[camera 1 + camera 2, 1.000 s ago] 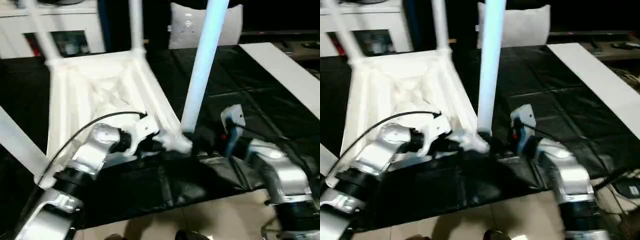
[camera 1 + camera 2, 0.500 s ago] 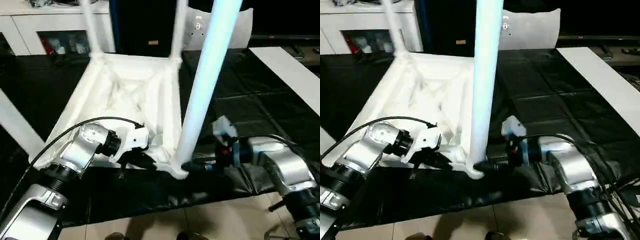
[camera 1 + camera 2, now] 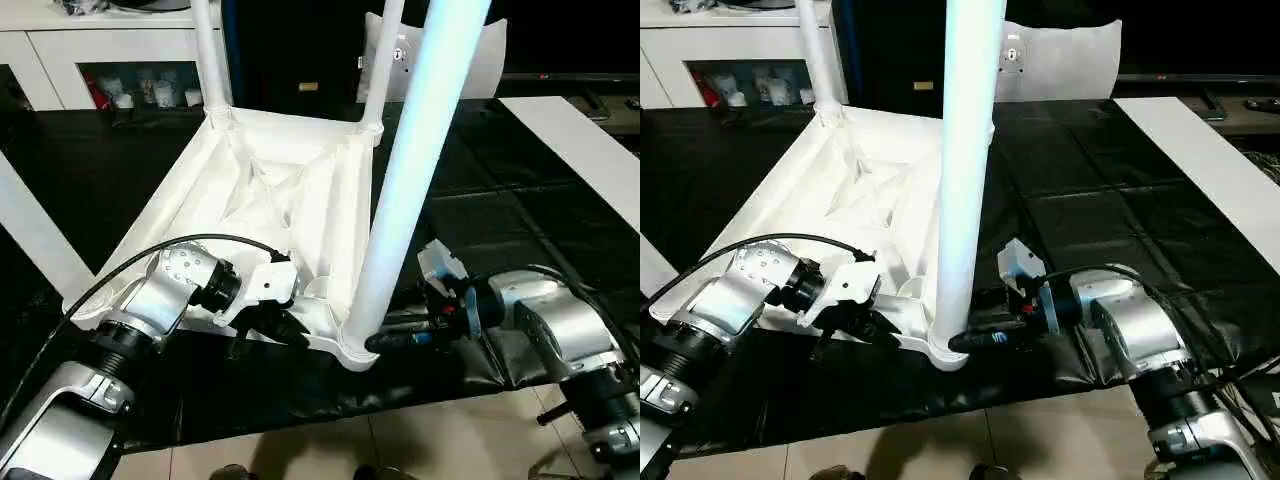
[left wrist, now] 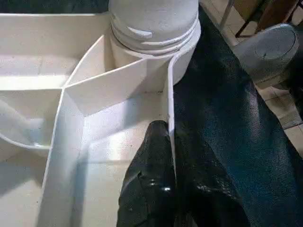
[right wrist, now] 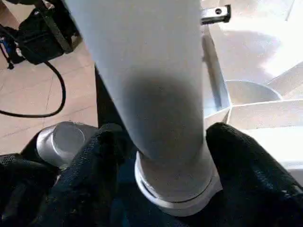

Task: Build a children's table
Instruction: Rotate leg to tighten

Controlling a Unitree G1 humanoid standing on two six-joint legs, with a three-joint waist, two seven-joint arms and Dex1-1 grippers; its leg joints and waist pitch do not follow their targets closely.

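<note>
The white tabletop (image 3: 270, 190) lies upside down on the black-covered work table. A long white leg (image 3: 410, 180) stands in its near corner socket (image 4: 151, 28). My right gripper (image 3: 965, 340) reaches in from the right at the foot of this leg. Its fingers (image 5: 99, 161) sit on either side of the leg (image 5: 151, 94) and press against it. My left gripper (image 3: 290, 328) is shut on the tabletop's raised rim (image 4: 170, 99) just left of that socket, one finger (image 4: 147, 184) on each side of the wall. Two more legs (image 3: 210, 55) stand in the far corners, and another leg (image 3: 35, 235) slants at the left.
A grey-white pillow-like bag (image 3: 490, 60) leans at the back. A flat white board strip (image 3: 580, 150) lies along the right of the black cover. A white cabinet (image 3: 100, 40) stands at the back left. The work table's front edge meets beige floor tiles (image 3: 450, 440) just below my grippers.
The camera has shifted and tilted. My right gripper's fingers have narrowed onto the foot of the near leg. My left gripper keeps its hold on the rim.
</note>
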